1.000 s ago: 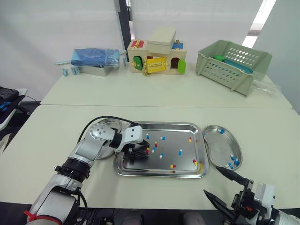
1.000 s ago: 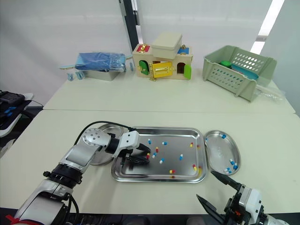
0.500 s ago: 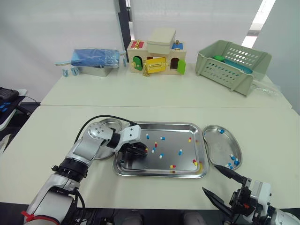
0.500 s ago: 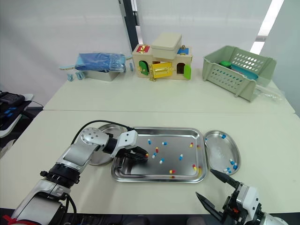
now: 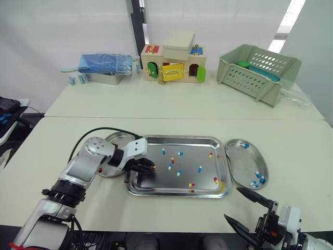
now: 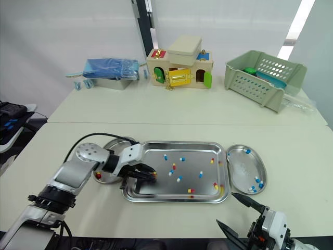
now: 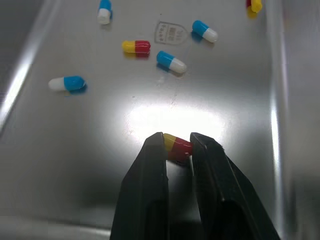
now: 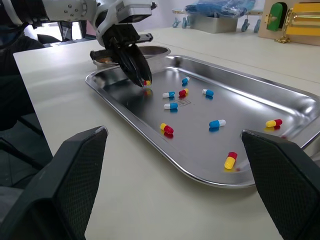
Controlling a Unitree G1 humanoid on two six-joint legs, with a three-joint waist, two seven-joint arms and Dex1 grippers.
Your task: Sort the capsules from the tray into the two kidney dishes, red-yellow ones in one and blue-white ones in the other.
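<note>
Left kidney dish [image 5: 118, 137] sits against the tray's [image 5: 192, 156] left end, partly under the left arm; a red-ended capsule [image 6: 98, 176] lies in it, so this looks like the red-yellow side. Left gripper [image 7: 175, 140] is low over the tray's left part, tips pinched on a red-yellow capsule [image 7: 179, 148], crosswise; lifted or touching steel, cannot tell. Likely next: carry it to that dish. Loose capsules [image 5: 200, 169], both colours, scatter mid-tray and rightward. Right kidney dish [image 5: 244, 161] holds blue-white capsules [image 5: 255, 182]. Right gripper [image 5: 232, 203] hangs at the table's near edge, fingers wide apart, empty.
</note>
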